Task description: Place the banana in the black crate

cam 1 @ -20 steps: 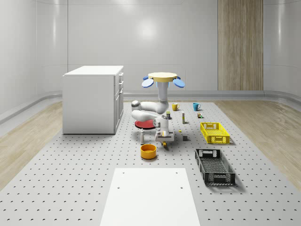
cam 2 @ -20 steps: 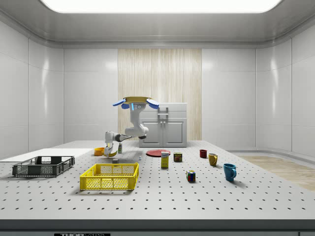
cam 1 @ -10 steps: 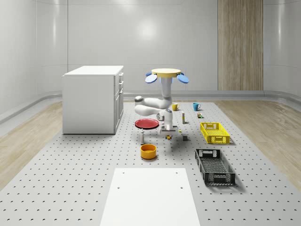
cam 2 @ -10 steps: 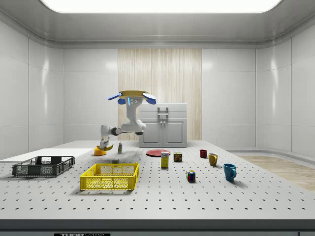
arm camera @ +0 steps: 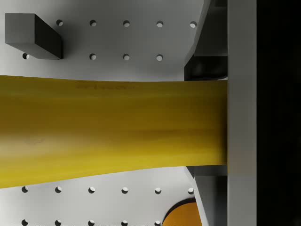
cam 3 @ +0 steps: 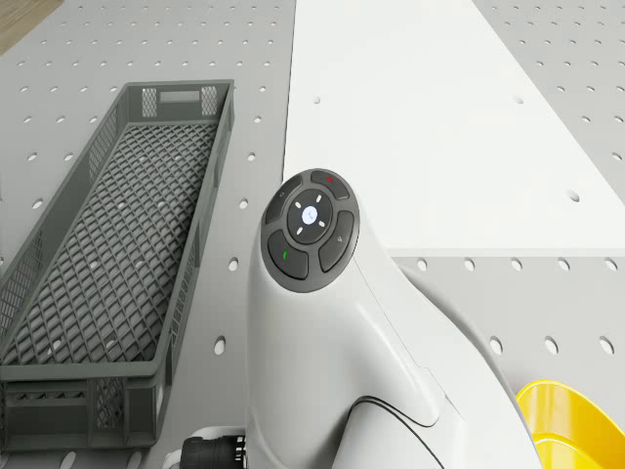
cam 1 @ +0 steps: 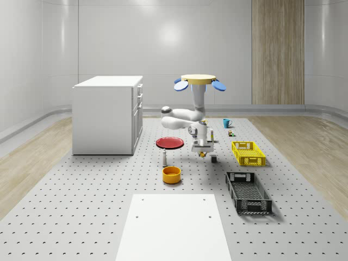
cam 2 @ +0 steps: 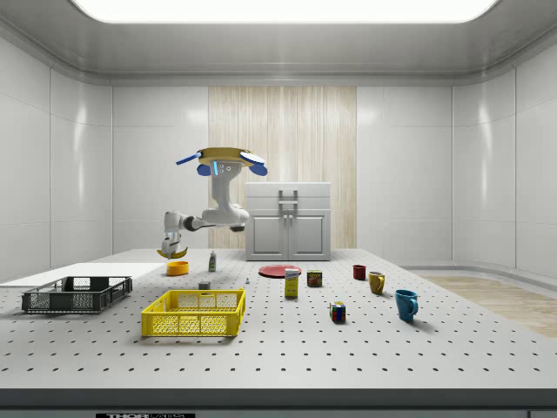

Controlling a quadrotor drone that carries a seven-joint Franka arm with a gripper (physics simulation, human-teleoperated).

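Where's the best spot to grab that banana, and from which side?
Probably around its middle, from above. The banana is long and slim, so a tool closing across its narrow width keeps it balanced. The tool under the hovering drone holds it that way above the table.

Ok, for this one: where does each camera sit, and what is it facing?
Whole-scene: high at the table's near end, facing the cabinet; the drone hovers with the arm hanging.
Side: low at the table's side, past the yellow crate; whole robot shows.
Drone: on the body, down over the arm at the black crate.
Wrist: along the gripper, shut on the banana.
Whole-scene and side share both crates.
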